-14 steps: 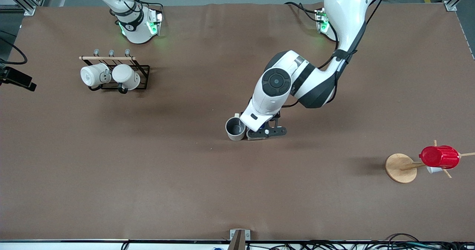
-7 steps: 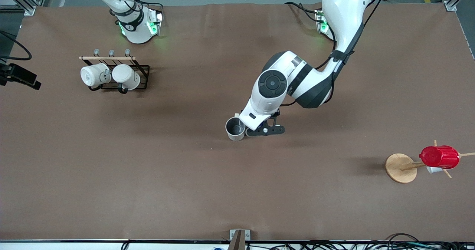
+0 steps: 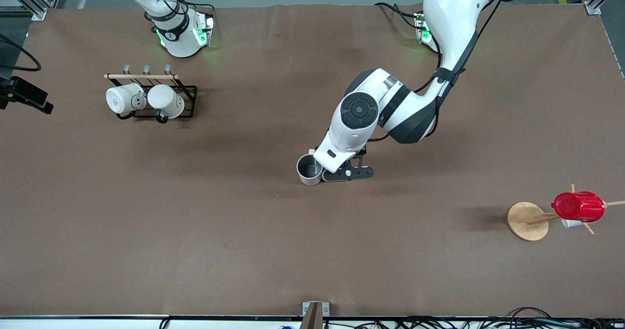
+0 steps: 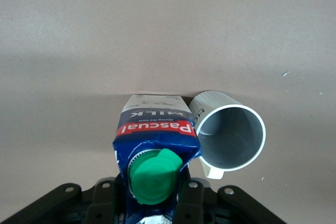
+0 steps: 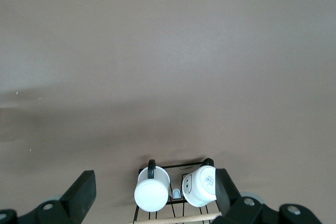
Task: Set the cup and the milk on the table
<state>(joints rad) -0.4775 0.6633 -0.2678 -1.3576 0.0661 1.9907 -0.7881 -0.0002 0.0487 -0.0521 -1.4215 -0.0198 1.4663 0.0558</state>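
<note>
The cup (image 3: 309, 169) stands upright on the brown table (image 3: 195, 231) near its middle, grey inside showing. It also shows in the left wrist view (image 4: 229, 136), handle toward the camera. The milk (image 4: 154, 139), a dark-blue carton with a green cap (image 4: 154, 176), stands right beside the cup, touching or almost touching it. My left gripper (image 3: 344, 173) is shut on the milk, one finger (image 4: 191, 199) on each side of the carton below the cap. In the front view the left arm hides nearly all of the carton. My right gripper (image 5: 153, 178) is open and empty, high up near the mug rack.
A black wire rack (image 3: 188, 92) with two white mugs (image 3: 146, 99) with black handles stands near the right arm's base. A red ribbed cup (image 3: 578, 207) hangs on a wooden mug tree with a round disc base (image 3: 526, 220) toward the left arm's end.
My left gripper with the milk has hardly moved. The cup has not moved; the right arm has moved slightly.
</note>
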